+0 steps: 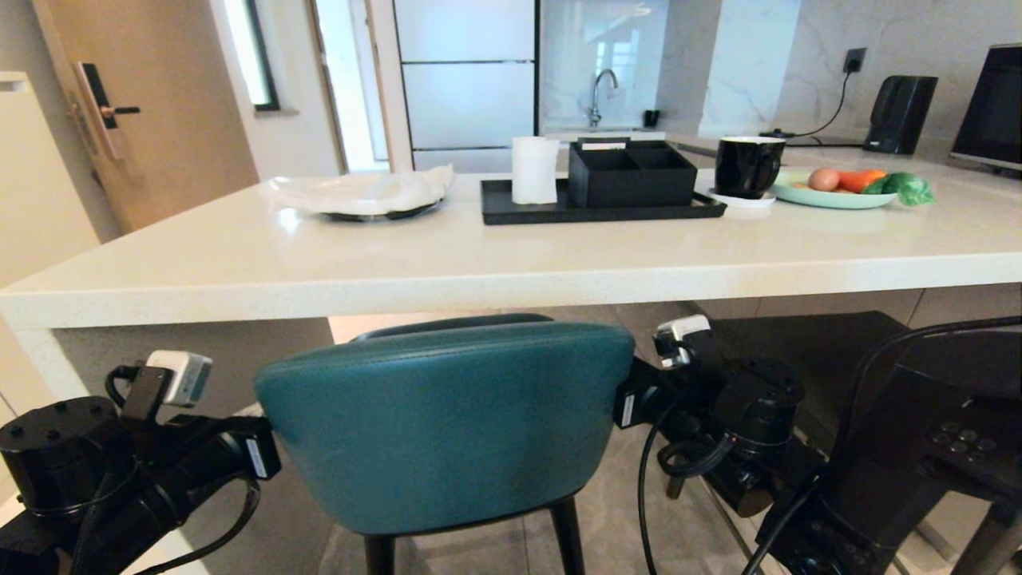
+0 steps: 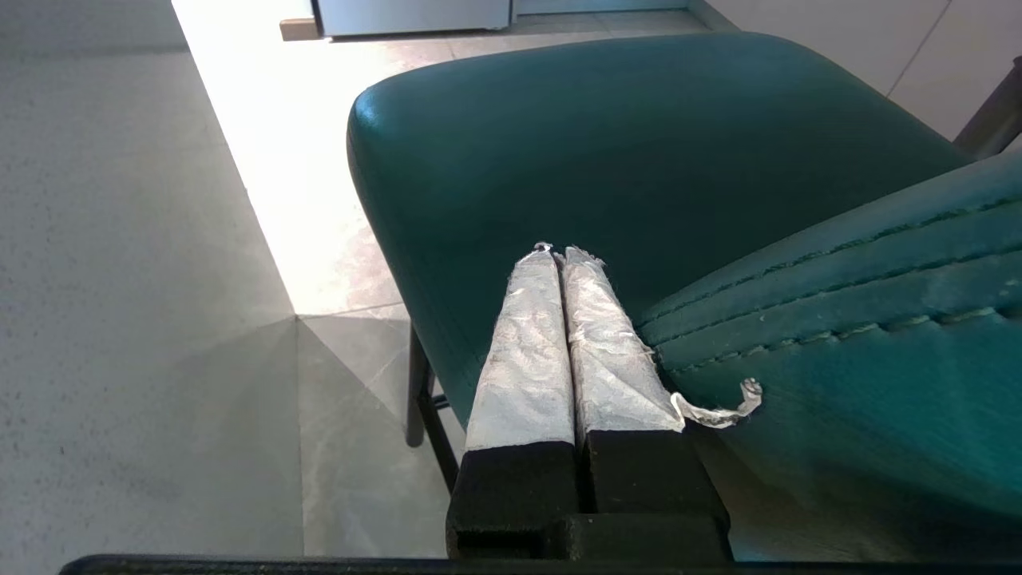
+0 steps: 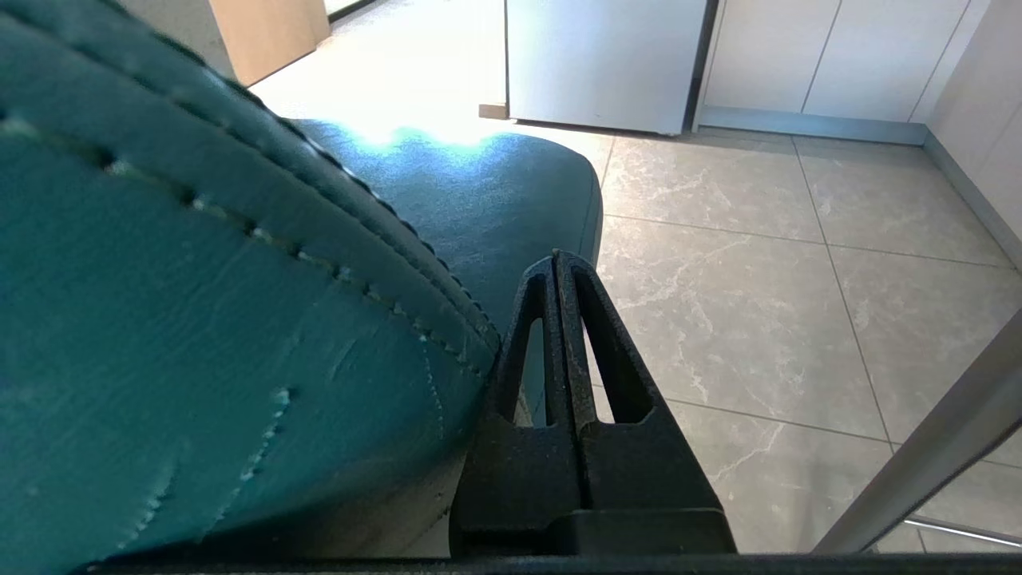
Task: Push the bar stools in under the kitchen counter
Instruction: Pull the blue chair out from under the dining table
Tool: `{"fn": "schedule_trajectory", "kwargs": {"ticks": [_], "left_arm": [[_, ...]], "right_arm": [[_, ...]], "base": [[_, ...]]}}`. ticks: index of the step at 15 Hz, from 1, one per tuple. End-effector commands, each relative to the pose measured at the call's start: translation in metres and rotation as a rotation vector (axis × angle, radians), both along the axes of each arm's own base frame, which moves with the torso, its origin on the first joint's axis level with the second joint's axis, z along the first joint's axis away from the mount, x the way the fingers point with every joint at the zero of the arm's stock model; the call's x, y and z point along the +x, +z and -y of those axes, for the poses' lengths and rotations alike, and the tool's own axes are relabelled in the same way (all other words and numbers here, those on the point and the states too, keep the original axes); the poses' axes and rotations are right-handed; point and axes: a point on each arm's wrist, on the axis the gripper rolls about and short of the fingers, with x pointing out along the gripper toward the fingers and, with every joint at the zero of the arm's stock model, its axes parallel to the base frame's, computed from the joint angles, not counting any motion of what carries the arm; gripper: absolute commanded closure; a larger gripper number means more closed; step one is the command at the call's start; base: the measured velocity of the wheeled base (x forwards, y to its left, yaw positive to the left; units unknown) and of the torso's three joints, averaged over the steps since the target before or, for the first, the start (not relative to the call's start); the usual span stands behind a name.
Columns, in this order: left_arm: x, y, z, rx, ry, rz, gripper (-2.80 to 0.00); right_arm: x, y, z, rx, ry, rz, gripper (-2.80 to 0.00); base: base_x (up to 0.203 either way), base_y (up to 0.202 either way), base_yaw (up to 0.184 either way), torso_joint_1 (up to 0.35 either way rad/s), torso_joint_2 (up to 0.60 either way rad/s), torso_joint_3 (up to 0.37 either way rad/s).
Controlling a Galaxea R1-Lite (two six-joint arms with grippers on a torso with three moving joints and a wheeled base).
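Teal stool [image 1: 447,423] nearest, backrest at 6 o'clock just short of the desk [image 1: 495,263] edge, seat front under it. Left tool [image 2: 557,254] and right tool [image 3: 556,257] flank the backrest at 9 and 3 o'clock, both pinched closed on nothing; only the wrist views show fingertips, tight beside the padding. Black tray [image 1: 519,214], mug [image 1: 746,165], plate [image 1: 830,196] at 12 on the desk.

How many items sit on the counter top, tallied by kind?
On the kitchen counter:
Plates: 3, one under a white cloth, one under the black mug, a green plate with vegetables.
Trays: 1, black tray.
Boxes: 1, black divided box.
Paper rolls: 1.
Mugs: 1.
Total: 7
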Motion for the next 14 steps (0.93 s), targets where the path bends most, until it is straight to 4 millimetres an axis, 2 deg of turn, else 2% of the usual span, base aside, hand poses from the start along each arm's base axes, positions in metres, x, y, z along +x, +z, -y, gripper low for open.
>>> {"fn": "schedule_trajectory", "kwargs": {"ticks": [1, 8, 14], "left_arm": [[0.0, 0.001, 0.0, -0.003, -0.004, 0.007, 0.0], [-0.001, 0.002, 0.0, -0.002, -0.004, 0.011, 0.0], [0.0, 0.002, 0.0, 0.003, 0.02, 0.011, 0.0]], "right_arm": [[-0.002, 0.002, -0.002, 0.008, 0.011, 0.011, 0.0], [-0.016, 0.005, -0.018, 0.007, 0.05, 0.018, 0.0], [-0.018, 0.007, -0.018, 0.01, 0.053, 0.021, 0.0]], "base": [[0.0, 0.0, 0.0, 0.0, 0.0, 0.0], [0.0, 0.0, 0.0, 0.0, 0.0, 0.0], [0.0, 0.0, 0.0, 0.0, 0.0, 0.0]]}}
